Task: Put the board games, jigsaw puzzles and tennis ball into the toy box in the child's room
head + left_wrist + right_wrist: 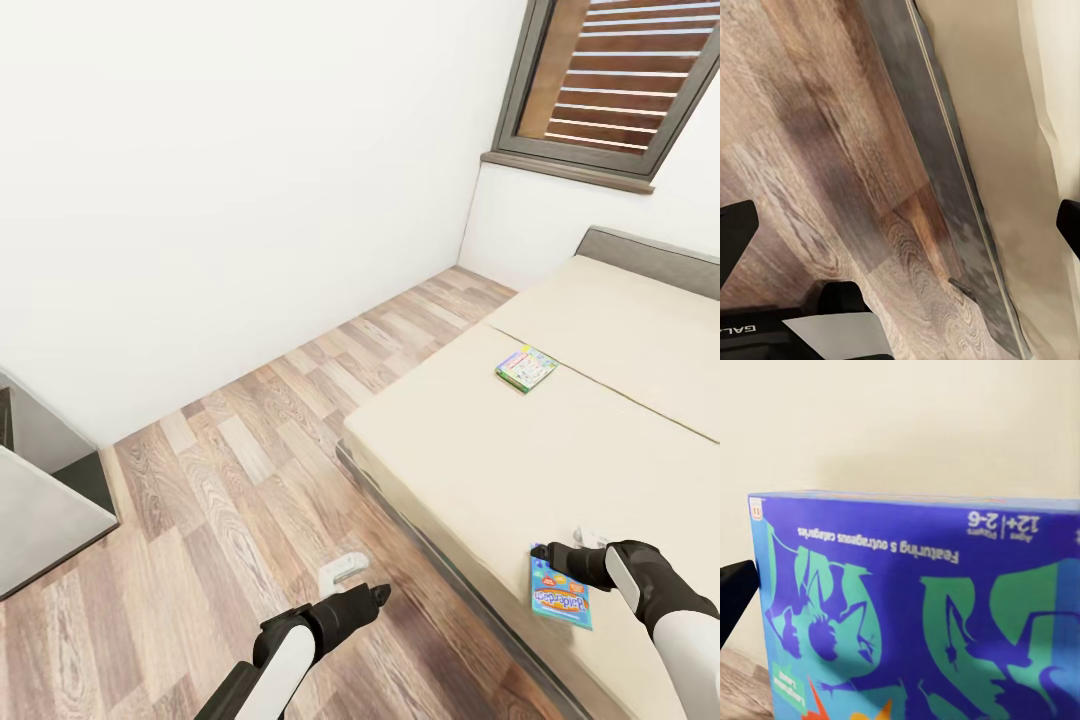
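head view: blue board game (560, 595) tilted up off bed (520, 460) at right gripper.

Bright, even light, faint shadows — wrist views soft (slightly blurred), edges stretched

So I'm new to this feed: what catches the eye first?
The bright blue game box at the bed's near edge, with the right tool at its top edge. Farther up the bed lies a white-green game box. The left tool hangs over the wood floor.
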`<state>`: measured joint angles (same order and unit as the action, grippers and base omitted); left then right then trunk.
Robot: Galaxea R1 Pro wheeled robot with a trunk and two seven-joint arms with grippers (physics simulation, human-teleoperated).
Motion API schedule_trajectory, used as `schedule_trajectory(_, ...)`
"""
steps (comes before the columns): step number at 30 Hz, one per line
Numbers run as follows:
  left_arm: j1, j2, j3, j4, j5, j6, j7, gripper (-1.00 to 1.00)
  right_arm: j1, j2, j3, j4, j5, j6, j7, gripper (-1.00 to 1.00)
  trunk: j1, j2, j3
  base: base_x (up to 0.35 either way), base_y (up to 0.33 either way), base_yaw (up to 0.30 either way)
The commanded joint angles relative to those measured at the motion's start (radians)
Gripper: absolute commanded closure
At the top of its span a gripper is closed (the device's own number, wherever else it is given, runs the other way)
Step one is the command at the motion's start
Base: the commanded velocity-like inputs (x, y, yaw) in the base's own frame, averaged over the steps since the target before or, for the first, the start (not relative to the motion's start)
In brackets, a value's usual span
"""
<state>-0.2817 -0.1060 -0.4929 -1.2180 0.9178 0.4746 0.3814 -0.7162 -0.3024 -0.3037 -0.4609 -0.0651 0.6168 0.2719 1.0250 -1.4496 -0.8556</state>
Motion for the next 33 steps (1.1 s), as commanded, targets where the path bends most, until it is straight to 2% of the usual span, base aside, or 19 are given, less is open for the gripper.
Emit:
schedule_trajectory(1, -0.001, 0.000, -0.001, -0.002, 0.010, 0.001, 0.010, -1.00, 0.000, 0.000, -0.003, -0.001, -0.002, 0.006, 0.000, -1.00, 0.000, 0.000, -0.001, 0.000, 0.000, 0.000)
schedule_trajectory(33, -0.001, 0.000, -0.001, -0.002, 0.009, 0.000, 0.010, -1.00, 0.000, -0.006, -0.004, -0.001, -0.002, 0.006, 0.000, -1.00, 0.000, 0.000, -0.001, 0.000, 0.000, 0.041)
